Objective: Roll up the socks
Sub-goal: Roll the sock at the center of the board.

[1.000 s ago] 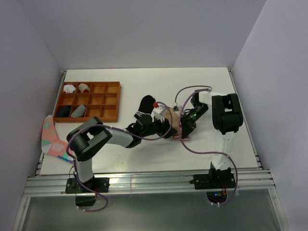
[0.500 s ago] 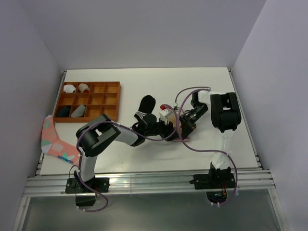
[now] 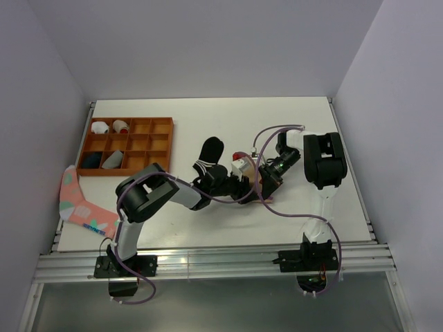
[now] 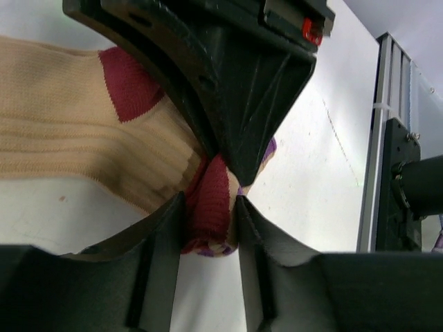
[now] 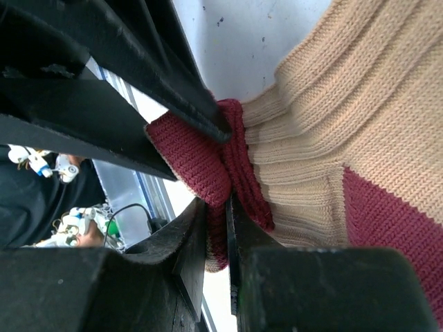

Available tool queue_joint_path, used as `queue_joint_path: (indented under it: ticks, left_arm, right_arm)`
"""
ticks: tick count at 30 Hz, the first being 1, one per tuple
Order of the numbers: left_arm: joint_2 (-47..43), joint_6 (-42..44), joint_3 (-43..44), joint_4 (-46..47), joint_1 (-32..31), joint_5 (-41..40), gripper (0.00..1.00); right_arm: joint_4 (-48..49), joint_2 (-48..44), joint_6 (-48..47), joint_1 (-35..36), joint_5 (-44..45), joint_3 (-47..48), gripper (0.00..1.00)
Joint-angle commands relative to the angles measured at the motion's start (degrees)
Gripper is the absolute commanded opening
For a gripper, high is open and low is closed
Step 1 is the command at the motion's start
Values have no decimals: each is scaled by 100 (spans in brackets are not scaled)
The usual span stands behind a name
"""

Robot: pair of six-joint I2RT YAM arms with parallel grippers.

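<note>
Tan sock (image 4: 62, 131) with maroon heel patch and maroon toe, flat on the white counter (image 3: 208, 114) a little right of centre, between the two arms; ribbed beige body spread out, maroon end bunched into a thick fold raised off the surface; a sliver of purple showing under that fold in the left wrist view.

Left end effector (image 4: 206, 207) pinching the maroon fold, one finger pressed against each side, fabric filling the gap; right end effector (image 5: 213, 214) nipped on the same fold from the opposite side, fingers nearly together with a thin layer of maroon knit between them; tips of the two end effectors almost touching over the fold (hard to separate from above, where both black heads crowd together and hide most of the tan sock).

Black sock (image 3: 210, 149) with white-striped cuff on the counter just behind the left wrist, toe pointing away from the arm bases; contact with the tan sock not discernible.

Farther left, wooden divided tray (image 3: 138, 120) near the back-left corner, small rolled bundles (image 3: 99, 127) in several compartments; pink sock (image 3: 79, 204) with teal spots at the counter's left edge, well apart from the arms' work.
</note>
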Motion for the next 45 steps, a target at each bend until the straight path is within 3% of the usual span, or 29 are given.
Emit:
queue_joint_path:
  ticks: [1,6,10,19,27,35,42,45]
  left_arm:
    - [137,-125,349,0,-3,42,36]
    - [173,-406,516,-588,-20,-81,17]
    - [164,-573,648,-1194,-55,-370,0]
    - [559,-1188,1438,-3030,-82,-696,0]
    - [814,-1496,1834,-3805,-64,-705,0]
    - [1051,-1620,1914,-4052,32,-336,0]
    - [1227,-1593,2151,-4561,243,33,0]
    - [1324,-1541,2335,-4948,331,269,0]
  right_arm:
    - [68,64,70,-47,91,38,4]
    - [375,-67,194,-47,83,-129,4]
    - [780,-304,439,-47,109,-366,17]
    - [1237,-973,668,-99,56,-665,38]
    - [1755,-1579,1011,-327,57,-982,43]
    - [1589,-1825,765,-925,-67,-1131,45]
    - [1036,-2054,-234,-1452,-181,-1140,47]
    - [1541,-2562,-273,-1514,21,-1612,47]
